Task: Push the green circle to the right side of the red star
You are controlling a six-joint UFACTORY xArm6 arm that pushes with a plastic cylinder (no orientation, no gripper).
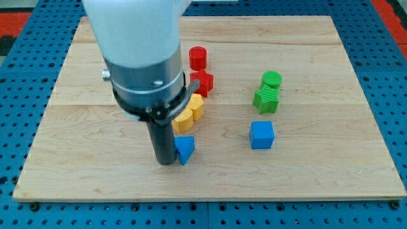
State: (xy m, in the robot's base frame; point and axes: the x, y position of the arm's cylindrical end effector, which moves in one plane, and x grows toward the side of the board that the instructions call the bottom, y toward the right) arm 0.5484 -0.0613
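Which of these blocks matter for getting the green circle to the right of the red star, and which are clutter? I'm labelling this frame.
Belongs to the job:
green circle
red star
my tip, at the blue triangular block's left

Just lying about:
red cylinder
green star, touching the circle
blue cube
blue triangular block
two yellow blocks

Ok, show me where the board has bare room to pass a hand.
Bare wood lies along the wooden board's right side, past the green circle, green star and blue cube. A narrower lane runs between those and the red star. Crowded: red cylinder, yellow blocks and blue triangle cluster by my tip.
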